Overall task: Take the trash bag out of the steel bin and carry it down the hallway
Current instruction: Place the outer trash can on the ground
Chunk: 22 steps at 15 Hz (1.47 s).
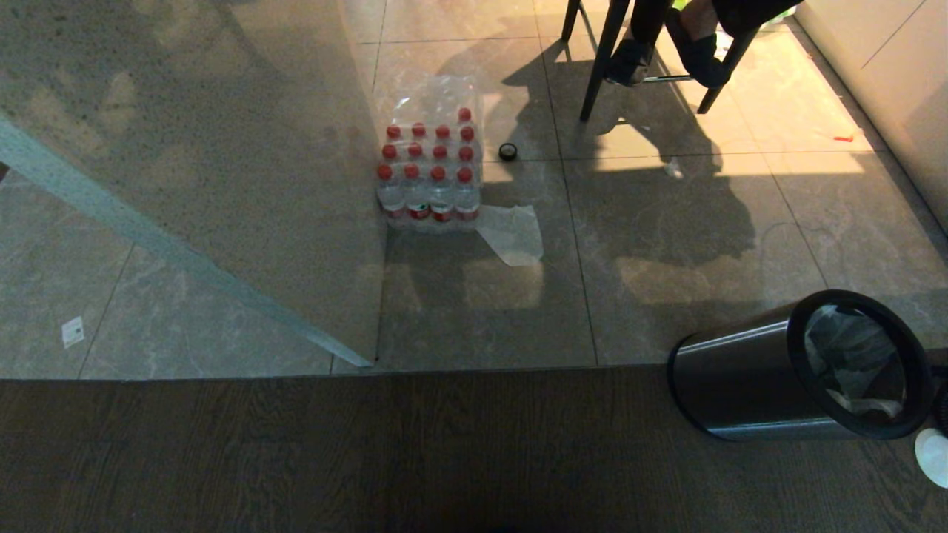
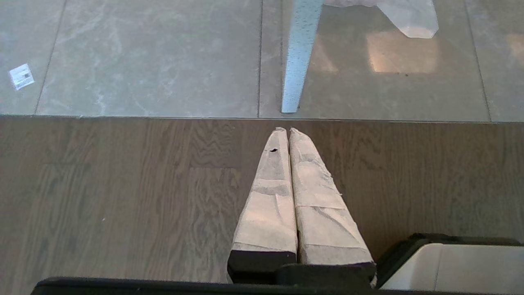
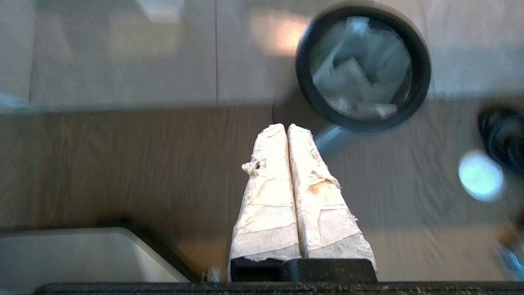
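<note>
The steel bin (image 1: 748, 385) stands at the lower right of the head view, on dark wood flooring at the edge of the tiles, its black rim (image 1: 796, 333) open to the camera. The trash bag (image 1: 852, 355) lines the inside as crumpled translucent film; the right wrist view also shows the bag (image 3: 360, 73) within the bin's rim (image 3: 305, 88). My right gripper (image 3: 287, 126) hangs shut and empty above the wood floor, short of the bin. Over bare wood floor, my left gripper (image 2: 285, 129) is shut, holding nothing. Neither arm appears in the head view.
A wrapped pack of red-capped bottles (image 1: 429, 170) sits on the tiles beside a speckled stone panel (image 1: 222, 185), with loose clear film (image 1: 515, 235) and a small black ring (image 1: 508, 152) nearby. Chair legs (image 1: 596, 74) and a seated person's feet (image 1: 696, 52) are behind. A white round object (image 1: 935, 455) lies right of the bin.
</note>
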Tool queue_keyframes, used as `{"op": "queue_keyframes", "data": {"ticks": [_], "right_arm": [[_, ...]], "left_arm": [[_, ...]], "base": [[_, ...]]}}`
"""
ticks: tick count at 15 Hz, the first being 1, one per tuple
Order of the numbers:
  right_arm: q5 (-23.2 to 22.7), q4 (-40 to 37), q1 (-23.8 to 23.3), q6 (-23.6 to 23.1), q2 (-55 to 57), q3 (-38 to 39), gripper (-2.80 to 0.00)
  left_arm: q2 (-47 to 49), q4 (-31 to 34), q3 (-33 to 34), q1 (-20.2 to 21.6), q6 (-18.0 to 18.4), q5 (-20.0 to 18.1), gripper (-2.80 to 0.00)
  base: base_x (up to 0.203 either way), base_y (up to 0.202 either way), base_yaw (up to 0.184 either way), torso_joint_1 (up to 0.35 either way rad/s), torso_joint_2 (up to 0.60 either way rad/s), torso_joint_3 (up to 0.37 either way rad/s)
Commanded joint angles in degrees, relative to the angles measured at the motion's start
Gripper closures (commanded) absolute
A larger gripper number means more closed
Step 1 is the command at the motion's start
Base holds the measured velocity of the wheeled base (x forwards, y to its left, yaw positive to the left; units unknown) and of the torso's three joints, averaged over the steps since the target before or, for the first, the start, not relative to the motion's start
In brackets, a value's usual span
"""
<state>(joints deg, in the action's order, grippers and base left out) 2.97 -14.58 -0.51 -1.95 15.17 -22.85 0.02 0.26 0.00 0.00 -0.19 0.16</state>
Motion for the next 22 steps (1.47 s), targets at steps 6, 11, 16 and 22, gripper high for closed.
{"op": "queue_keyframes", "data": {"ticks": [6, 11, 16, 22], "right_arm": [[9.9, -9.0, 0.6, 2.7, 40.9, -14.1, 0.00], [0.1, 6.7, -3.4, 0.4, 60.8, -15.0, -2.80], [-11.1, 15.7, -13.0, -6.5, 70.6, -17.7, -2.80], [-20.1, 16.3, -16.8, -0.9, 74.6, -20.4, -2.80]], "left_arm": [[0.0, 0.0, 0.0, 0.0, -0.1, 0.0, 0.00], [0.0, 0.0, 0.0, 0.0, 0.0, 0.0, 0.00], [0.0, 0.0, 0.0, 0.0, 0.0, 0.0, 0.00], [0.0, 0.0, 0.0, 0.0, 0.0, 0.0, 0.00]], "base": [[0.000, 0.000, 0.000, 0.000, 0.00, 0.000], [0.000, 0.000, 0.000, 0.000, 0.00, 0.000], [0.000, 0.000, 0.000, 0.000, 0.00, 0.000], [0.000, 0.000, 0.000, 0.000, 0.00, 0.000]]}}
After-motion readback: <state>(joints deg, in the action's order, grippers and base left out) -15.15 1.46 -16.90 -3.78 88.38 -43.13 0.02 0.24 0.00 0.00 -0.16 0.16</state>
